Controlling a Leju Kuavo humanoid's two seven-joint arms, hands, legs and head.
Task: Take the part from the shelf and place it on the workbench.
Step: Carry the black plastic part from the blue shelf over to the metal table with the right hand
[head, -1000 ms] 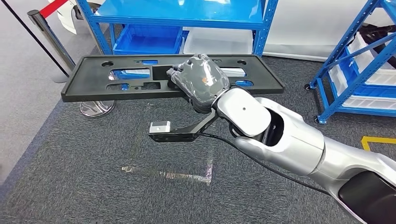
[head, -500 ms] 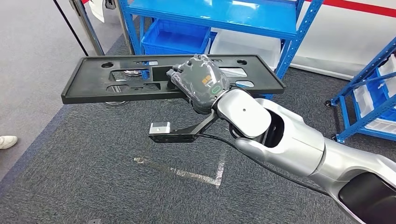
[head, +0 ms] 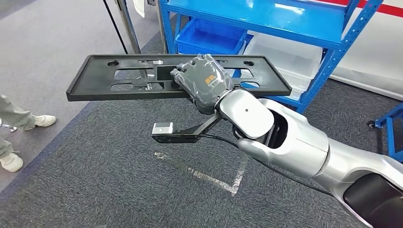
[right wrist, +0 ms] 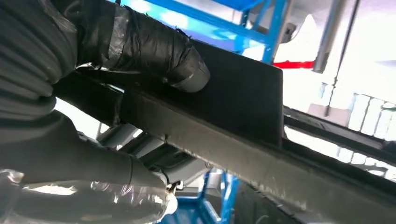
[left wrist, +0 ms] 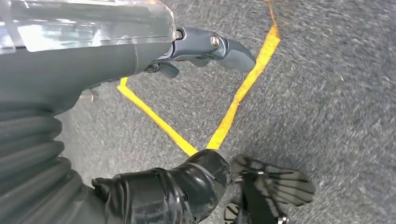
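The part (head: 95, 80) is a long flat black plastic panel with several cut-outs, held level above the grey carpet. My right hand (head: 204, 83), wrapped in clear film, grips its near edge close to the middle, and the silver right arm reaches in from the lower right. In the right wrist view the thumb (right wrist: 154, 51) lies over the panel (right wrist: 243, 93) and the fingers hold it from the other side. My left hand (left wrist: 116, 93) hangs over the floor with its fingers (left wrist: 224, 46) and thumb (left wrist: 177, 191) apart, holding nothing.
A blue shelf rack (head: 266, 14) stands behind the part, with a blue bin (head: 209, 38) and a white bin (head: 290, 52) under it. A stanchion pole (head: 128, 23) stands left of the rack. A person's legs (head: 14, 123) are at the left edge. Yellow tape (left wrist: 233, 107) marks the floor.
The whole picture has shifted, so the camera has turned: the shelf now sits further right and a person's legs have come in at the left. My right hand keeps holding the part the same way.
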